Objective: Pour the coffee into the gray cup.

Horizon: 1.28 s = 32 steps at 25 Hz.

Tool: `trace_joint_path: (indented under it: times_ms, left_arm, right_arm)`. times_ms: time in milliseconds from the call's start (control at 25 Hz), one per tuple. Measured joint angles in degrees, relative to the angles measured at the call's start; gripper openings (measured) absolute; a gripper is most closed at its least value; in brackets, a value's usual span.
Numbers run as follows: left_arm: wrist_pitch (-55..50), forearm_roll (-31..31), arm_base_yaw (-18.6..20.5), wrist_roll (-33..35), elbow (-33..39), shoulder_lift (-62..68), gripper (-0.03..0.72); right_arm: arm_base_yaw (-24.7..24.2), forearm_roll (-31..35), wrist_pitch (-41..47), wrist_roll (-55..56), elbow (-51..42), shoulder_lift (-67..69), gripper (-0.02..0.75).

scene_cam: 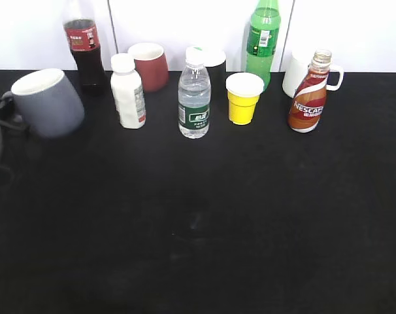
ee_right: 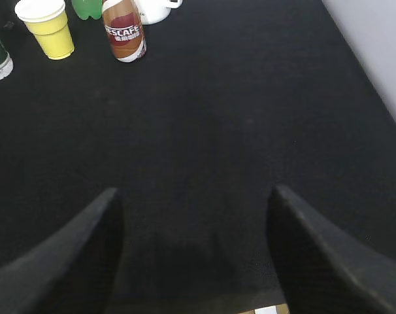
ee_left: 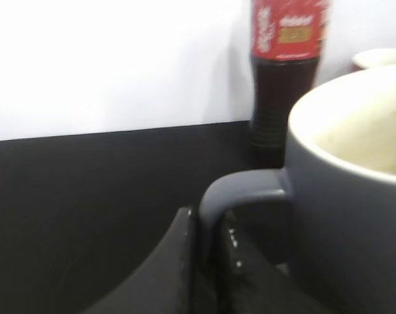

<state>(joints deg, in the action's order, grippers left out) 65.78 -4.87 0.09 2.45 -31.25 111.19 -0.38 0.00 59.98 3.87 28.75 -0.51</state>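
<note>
The gray cup (scene_cam: 49, 101) is tilted at the far left of the black table. In the left wrist view its body (ee_left: 348, 216) fills the right side. My left gripper (ee_left: 209, 219) is shut on the cup's loop handle (ee_left: 240, 190); its dark arm shows at the left edge of the exterior view (scene_cam: 2, 108). The coffee bottle (scene_cam: 309, 98) stands upright at the back right with its cap off, and shows in the right wrist view (ee_right: 123, 29). My right gripper (ee_right: 193, 196) is open and empty, well in front of the bottle.
Along the back stand a cola bottle (scene_cam: 83, 46), a white pill bottle (scene_cam: 128, 91), a dark red cup (scene_cam: 149, 65), a water bottle (scene_cam: 194, 95), a yellow cup (scene_cam: 244, 98), a green bottle (scene_cam: 263, 39) and a white mug (scene_cam: 296, 72).
</note>
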Motion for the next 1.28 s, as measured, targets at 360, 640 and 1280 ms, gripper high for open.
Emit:
trace_joint_path:
  times_ms: [360, 640, 1280]
  left_arm:
    - [0.8, -4.0, -17.6, 0.1, 5.0, -5.5, 0.051]
    - [0.8, -6.1, -21.8, 0.1, 5.0, -5.5, 0.062]
    - [0.8, -7.0, -21.8, 0.1, 5.0, -5.5, 0.063]
  right_arm:
    - [0.0, 0.0, 0.0, 0.0, 0.0, 0.0, 0.514]
    - [0.0, 0.0, -24.2, -0.1, -0.4, 6.1, 0.514]
    - [0.0, -6.3, -97.9, 0.5, -5.2, 76.1, 0.514]
